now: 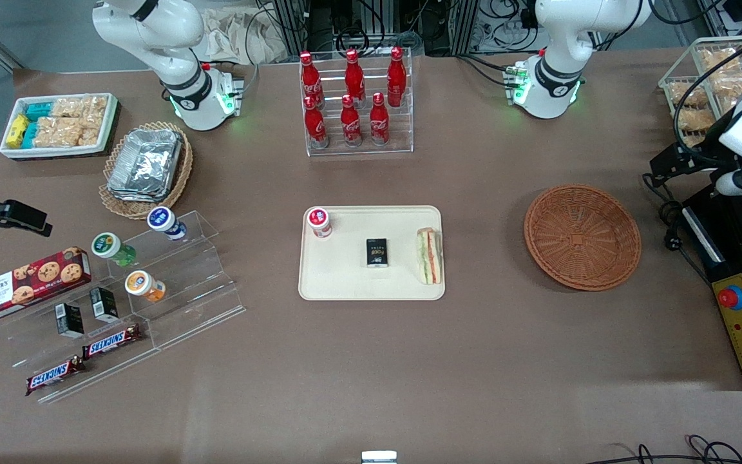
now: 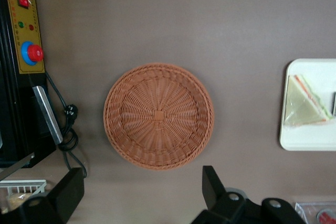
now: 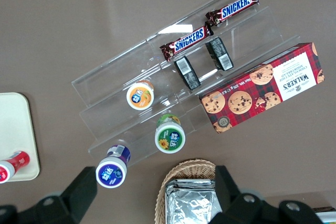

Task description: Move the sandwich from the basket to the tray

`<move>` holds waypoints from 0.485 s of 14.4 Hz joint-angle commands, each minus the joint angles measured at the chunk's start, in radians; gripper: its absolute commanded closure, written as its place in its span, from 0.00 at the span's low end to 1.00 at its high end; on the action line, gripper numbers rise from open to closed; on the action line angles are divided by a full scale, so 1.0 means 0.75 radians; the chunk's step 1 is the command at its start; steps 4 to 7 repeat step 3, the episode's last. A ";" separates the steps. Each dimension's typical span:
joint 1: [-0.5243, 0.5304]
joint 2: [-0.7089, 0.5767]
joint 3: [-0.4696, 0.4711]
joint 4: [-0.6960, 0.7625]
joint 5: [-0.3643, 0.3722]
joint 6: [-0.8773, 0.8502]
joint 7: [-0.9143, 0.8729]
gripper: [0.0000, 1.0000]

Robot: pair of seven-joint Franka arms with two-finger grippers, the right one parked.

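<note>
**benchwatcher:** So where was the sandwich (image 1: pixel 428 256)? From the front camera it sat on the tray (image 1: pixel 345 283), right along the tray's edge toward the working arm's end of the table, filling stripes showing green and orange-pink.

**gripnerd:** Yep, and the left wrist camera showed the flat triangular bread face (image 2: pixel 303 107) instead, which the front view didn't really give you. The tray (image 2: pixel 307 142) was smooth cream plastic with rounded corners and a low rim.

**benchwatcher:** The basket (image 1: pixel 582 237) held nothing. It was round, shallow, reddish-brown wicker, and the wrist view (image 2: pixel 158 115) showed the weave radiating out from a little square at the center.

**gripnerd:** The gripper (image 2: pixel 142 195) hung above the table over the basket's side, fingers (image 2: pixel 212 184) spread wide apart, gripping nothing. In the front view I could make it out on the arm at the table's working-arm edge.

**benchwatcher:** Also on the tray: a small black box (image 1: pixel 377 252) near the middle and a red-capped bottle (image 1: pixel 319 222) standing at the corner toward the parked arm, farther from the camera.

**gripnerd:** The wrist cam also caught the yellow control panel (image 2: pixel 25 22) with its red button, at the table's edge, well apart from the basket.
</note>
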 commanded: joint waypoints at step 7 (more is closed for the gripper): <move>-0.014 0.044 0.003 0.080 0.025 -0.067 0.033 0.00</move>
